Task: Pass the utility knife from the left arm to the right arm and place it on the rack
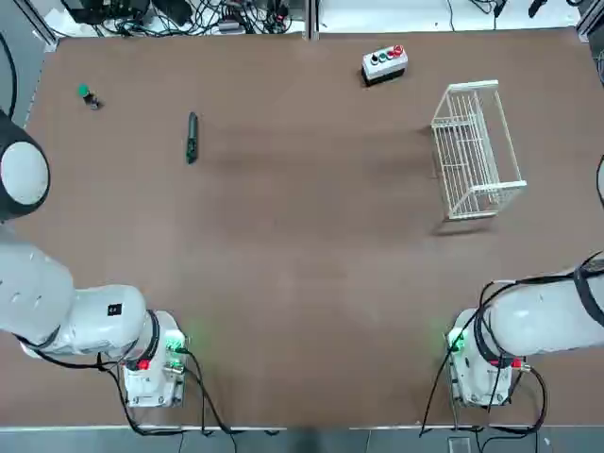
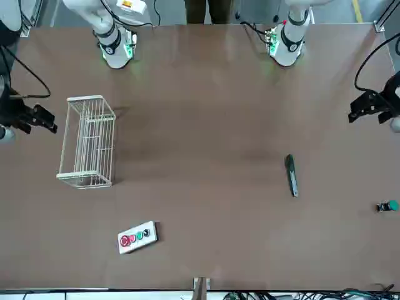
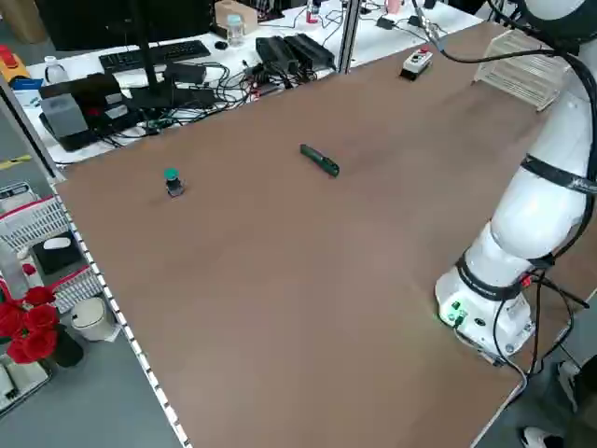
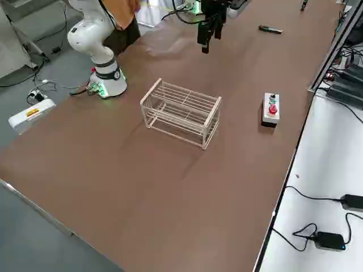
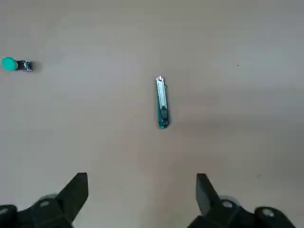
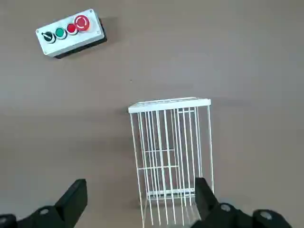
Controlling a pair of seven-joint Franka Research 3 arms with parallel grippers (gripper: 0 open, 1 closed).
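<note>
Left to right, from the robot's side.

Far left: left arm (image 1: 90, 316), base glowing green at the near edge. Left gripper (image 5: 142, 183) raised over the table's left side, fingers spread, nothing between them.

Small green-capped object (image 1: 90, 96) lying toward the far left corner.

Utility knife (image 1: 192, 138), slim, dark green, flat on the brown tabletop (image 1: 302, 245) in the left part, long axis running roughly near to far. Apart from both grippers and not on the rack.

Behind the near edge, between the arm bases: a person's legs (image 2: 209, 11).

Push-button control box (image 1: 384, 65), red, green and black controls, near the far edge.

White wire rack (image 1: 477, 156) right of the box and nearer the robot, slightly skewed.

Far right: right arm (image 1: 538, 321), base also lit green. Right gripper (image 6: 141, 185) raised beside the rack's outer side, fingers spread, empty.
</note>
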